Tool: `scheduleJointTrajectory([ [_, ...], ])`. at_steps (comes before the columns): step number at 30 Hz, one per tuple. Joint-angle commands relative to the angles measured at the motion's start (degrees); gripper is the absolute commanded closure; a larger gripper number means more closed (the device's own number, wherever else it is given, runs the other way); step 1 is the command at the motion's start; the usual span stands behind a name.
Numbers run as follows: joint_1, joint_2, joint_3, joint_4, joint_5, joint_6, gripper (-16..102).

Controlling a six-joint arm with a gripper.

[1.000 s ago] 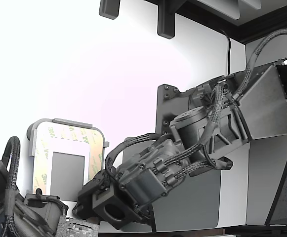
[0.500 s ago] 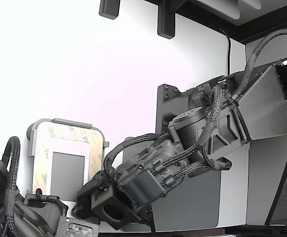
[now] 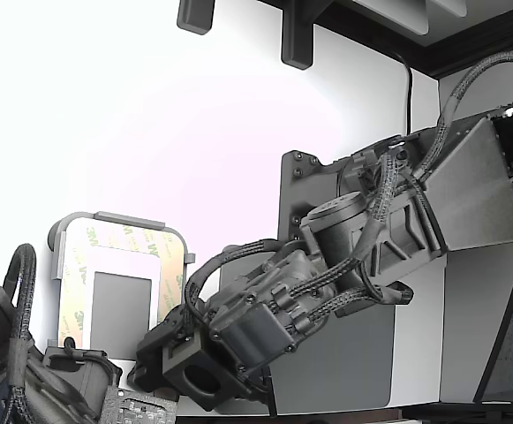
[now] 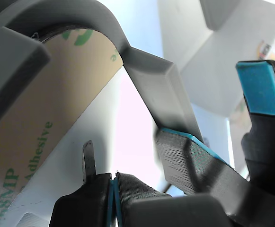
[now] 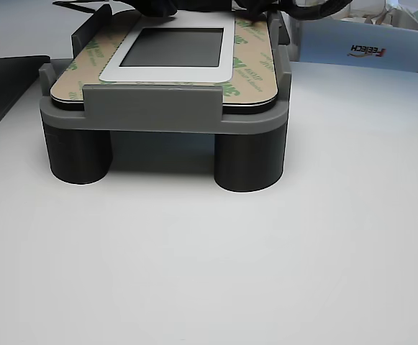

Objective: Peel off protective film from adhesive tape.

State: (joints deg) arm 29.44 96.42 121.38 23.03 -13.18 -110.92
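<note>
The light grey tray (image 3: 119, 218) sits at the exterior view's lower left and holds the adhesive tape as a border around a small grey rectangle (image 3: 121, 314). Tan protective film (image 3: 124, 237) with green logos lies flat over that border. In the other view the film (image 5: 72, 79) lies inside the tray wall (image 5: 151, 115). My gripper (image 4: 114, 182) is right at a rounded tray corner (image 4: 151, 75), just off the film (image 4: 42, 109). Its two dark fingertips are pressed together with nothing visible between them. In the exterior view the wrist block (image 3: 199, 375) hides the fingertips.
A large dark grey pad (image 3: 344, 371) lies under my arm. A second arm (image 3: 26, 371) sits at the exterior view's lower left. Two blue-padded fingers (image 4: 262, 87), spread apart, stand close beside my gripper. A white box (image 5: 360, 43) stands behind the tray.
My arm has crept slightly toward the exterior view's left and lower edge, closer to the tray corner. The film and tray have not moved.
</note>
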Motion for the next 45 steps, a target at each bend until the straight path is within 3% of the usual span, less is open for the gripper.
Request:
scheduleJointTrajectory([
  [1,-0.35,1.32,-1.05,-0.09,0.00,0.09,91],
  [45,0.00,0.70,-2.72,2.29,-0.26,1.93,98],
])
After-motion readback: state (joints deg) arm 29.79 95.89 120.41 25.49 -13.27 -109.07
